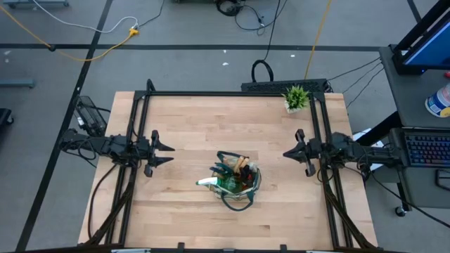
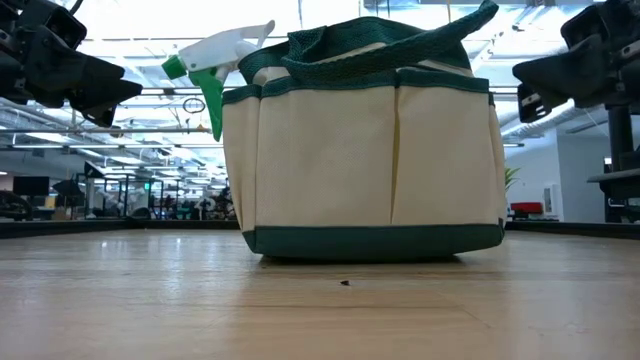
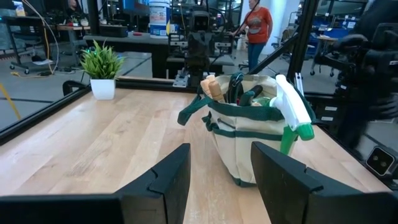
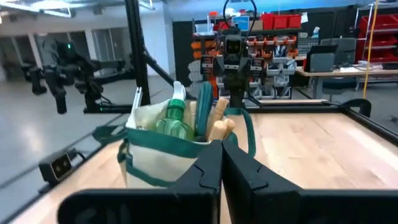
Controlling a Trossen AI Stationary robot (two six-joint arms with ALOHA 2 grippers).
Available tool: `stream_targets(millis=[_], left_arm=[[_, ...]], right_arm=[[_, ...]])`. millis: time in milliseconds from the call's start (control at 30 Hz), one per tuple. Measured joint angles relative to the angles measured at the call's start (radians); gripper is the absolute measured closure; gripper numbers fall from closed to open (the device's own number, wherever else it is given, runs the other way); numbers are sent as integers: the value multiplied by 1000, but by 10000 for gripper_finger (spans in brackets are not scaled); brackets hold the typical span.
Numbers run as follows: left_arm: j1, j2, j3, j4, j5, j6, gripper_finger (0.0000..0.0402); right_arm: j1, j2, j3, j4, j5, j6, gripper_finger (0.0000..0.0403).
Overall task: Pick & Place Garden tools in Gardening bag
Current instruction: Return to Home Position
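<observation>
Beige fabric with dark green trim marks the gardening bag [image 1: 238,184], which stands upright on the near half of the wooden table [image 1: 190,119], roughly midway between its left and right edges. Its green loop handles flop outward from the open top. Garden tools stick out of it: a green spray bottle [image 2: 215,55] with a white nozzle leans out over the bag's left side, and pale wooden handles [image 3: 213,88] rise beside it. No tool lies loose on the boards.

A little farther back, the left gripper [image 1: 169,153] hangs above the table to the left of the bag, well apart from it, with its fingers partly open and holding nothing. Level with it on the other side, the right gripper [image 1: 287,154] hangs to the bag's right, also well apart, its fingers pressed together on nothing. Both point inward toward the middle of the table.

At the far right corner a small potted plant [image 1: 296,98] stands in a white pot. Beyond the table's right side, a person [image 3: 257,26] in an orange top stands in the room.
</observation>
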Motion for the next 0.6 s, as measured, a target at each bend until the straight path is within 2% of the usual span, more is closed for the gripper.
stream_targets(millis=[200,600], left_arm=[[0,0,0,0,0,0,226],[0,0,0,0,0,-1,227]], right_arm=[[0,34,0,-3,0,-62,403],[0,41,0,16,-1,-64,403]])
